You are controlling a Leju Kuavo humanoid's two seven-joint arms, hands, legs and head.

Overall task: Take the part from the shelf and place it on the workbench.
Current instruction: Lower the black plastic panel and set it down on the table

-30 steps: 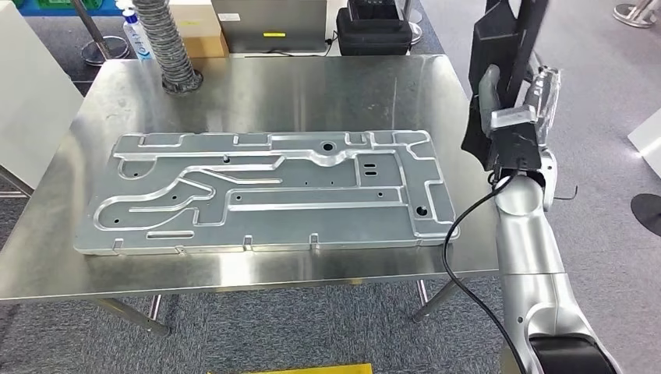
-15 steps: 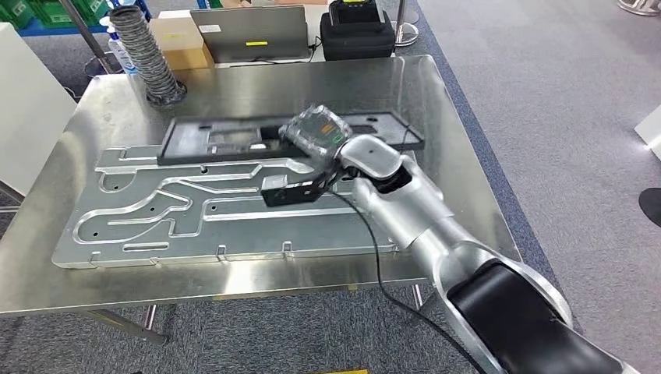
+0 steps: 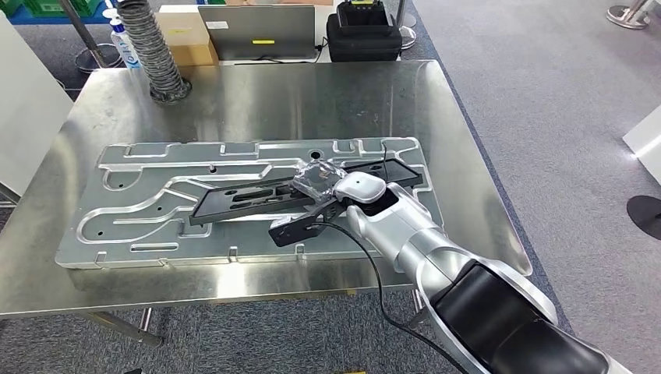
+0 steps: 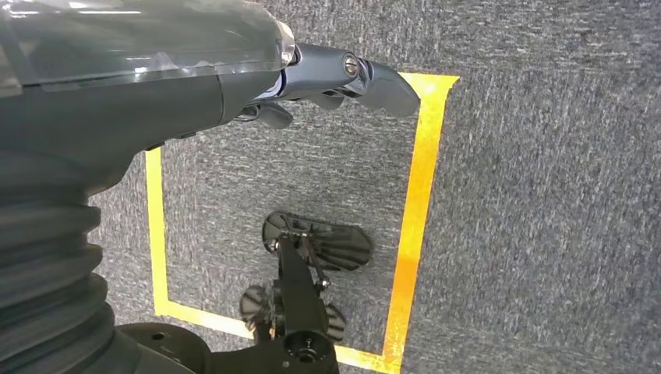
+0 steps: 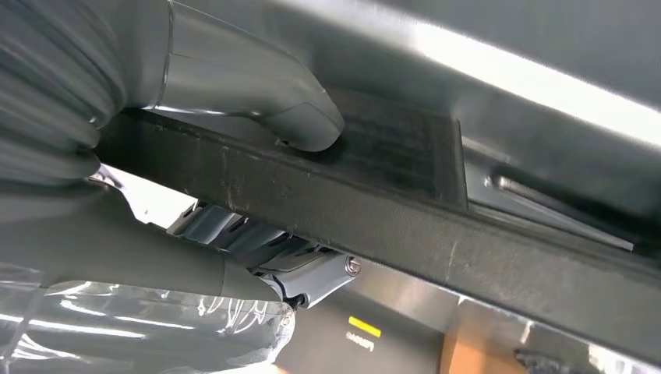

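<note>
A long flat black plastic part (image 3: 257, 198) lies slanted across the big aluminium plate (image 3: 140, 199) on the steel workbench (image 3: 257, 97). My right hand (image 3: 318, 181), wrapped in clear film, grips the part near its middle. In the right wrist view the thumb (image 5: 265, 97) presses one face of the black part (image 5: 436, 226) and the darker fingers (image 5: 257, 249) clamp the opposite face. My left hand (image 4: 335, 78) hangs over grey carpet with its fingers loosely curled and nothing in them.
A ribbed hose (image 3: 152, 47), a cardboard box (image 3: 187, 35), a grey laptop (image 3: 257, 31) and a black case (image 3: 366, 31) stand along the bench's far edge. A white panel (image 3: 23, 117) stands at the left. Yellow floor tape (image 4: 413, 210) marks the carpet.
The camera has shifted across the frames. My right hand swung the black part from upright beside the bench down onto the aluminium plate, then drew it nearer and lower.
</note>
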